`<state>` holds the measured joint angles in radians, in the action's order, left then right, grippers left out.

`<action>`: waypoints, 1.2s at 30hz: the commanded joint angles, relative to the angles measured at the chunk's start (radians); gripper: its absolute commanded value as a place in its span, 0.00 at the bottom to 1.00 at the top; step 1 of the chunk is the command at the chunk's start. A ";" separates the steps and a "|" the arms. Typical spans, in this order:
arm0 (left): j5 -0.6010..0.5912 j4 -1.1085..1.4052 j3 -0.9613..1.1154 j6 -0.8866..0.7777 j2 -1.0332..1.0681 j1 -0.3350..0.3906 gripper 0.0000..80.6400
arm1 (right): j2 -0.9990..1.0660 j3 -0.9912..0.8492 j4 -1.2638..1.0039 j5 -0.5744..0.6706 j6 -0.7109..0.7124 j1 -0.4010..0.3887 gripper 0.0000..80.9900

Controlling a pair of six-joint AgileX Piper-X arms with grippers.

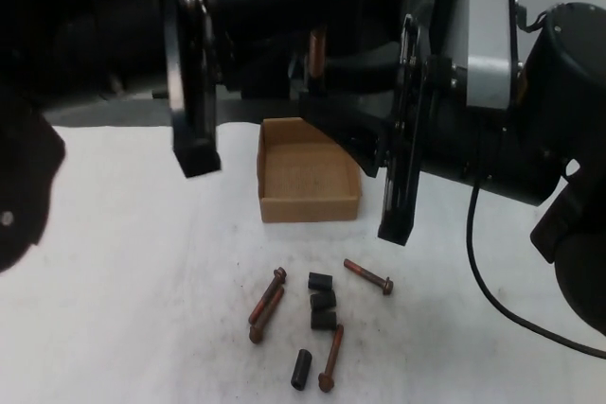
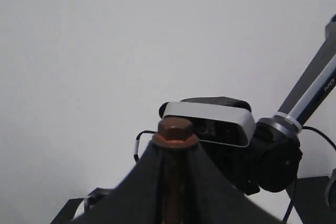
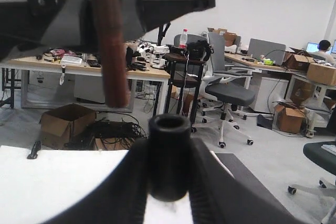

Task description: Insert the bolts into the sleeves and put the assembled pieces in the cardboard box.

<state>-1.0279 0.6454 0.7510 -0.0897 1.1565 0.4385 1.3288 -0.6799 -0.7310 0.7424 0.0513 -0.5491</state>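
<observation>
Five copper-coloured bolts (image 1: 367,276), five black sleeves (image 1: 320,281), one open-topped brown cardboard box (image 1: 310,207).

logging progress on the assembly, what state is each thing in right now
left pincer: shut on a bolt
held bolt: clamped, not yet in the sleeve
right pincer: shut on a sleeve
held sleeve: clamped, bore empty
cardboard box: open, nothing visible inside
loose bolts: lying flat, unassembled
loose sleeves: lying separate from the bolts

A white-covered bench (image 1: 123,262) carries an open cardboard box (image 1: 308,198), with coppery bolts (image 1: 367,276) and black sleeves (image 1: 320,281) scattered nearby.
</observation>
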 commanded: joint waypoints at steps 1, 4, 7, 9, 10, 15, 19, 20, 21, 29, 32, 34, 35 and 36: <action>0.024 0.049 0.000 -0.023 0.015 0.004 0.00 | -0.005 -0.013 -0.014 0.006 -0.007 0.001 0.01; 0.025 0.048 0.000 -0.023 0.028 0.004 0.00 | -0.005 -0.013 -0.014 0.006 -0.007 0.001 0.01; 0.047 0.062 0.000 -0.010 0.036 0.004 0.00 | -0.005 -0.013 -0.012 0.026 -0.007 0.001 0.01; 0.066 0.081 0.000 0.004 0.039 0.004 0.00 | -0.005 -0.013 -0.005 0.028 -0.007 0.001 0.01; 0.071 0.095 0.000 0.004 0.038 0.004 0.00 | -0.005 -0.013 -0.005 0.028 -0.007 0.001 0.01; 0.078 0.129 0.000 0.000 0.038 0.004 0.00 | -0.005 -0.013 0.013 0.028 -0.007 0.001 0.01; 0.078 0.129 0.000 0.000 0.038 0.004 0.00 | -0.005 -0.013 0.092 0.028 -0.007 0.001 0.01; 0.078 0.129 0.000 0.000 0.038 0.004 0.00 | -0.005 -0.013 0.101 0.028 -0.007 0.001 0.01; 0.078 0.129 0.000 0.000 0.038 0.004 0.00 | -0.005 -0.013 0.100 0.028 -0.007 0.001 0.01; 0.074 0.129 0.000 0.000 0.038 0.004 0.00 | -0.005 -0.013 0.074 0.018 -0.007 0.003 0.01; 0.069 0.129 0.000 -0.013 0.038 0.004 0.00 | -0.005 -0.013 0.047 0.018 -0.007 0.003 0.01; 0.065 0.129 0.000 -0.017 0.038 0.004 0.00 | -0.005 -0.013 0.030 0.018 -0.007 0.003 0.01; 0.066 0.129 0.000 -0.017 0.038 0.004 0.00 | -0.005 -0.013 0.030 0.018 -0.007 0.003 0.01; 0.066 0.129 0.000 -0.017 0.038 0.004 0.00 | -0.005 -0.013 0.030 0.018 -0.007 0.003 0.01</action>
<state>-0.9592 0.7589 0.7471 -0.0978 1.1925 0.4412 1.3288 -0.6808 -0.6862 0.7625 0.0354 -0.5491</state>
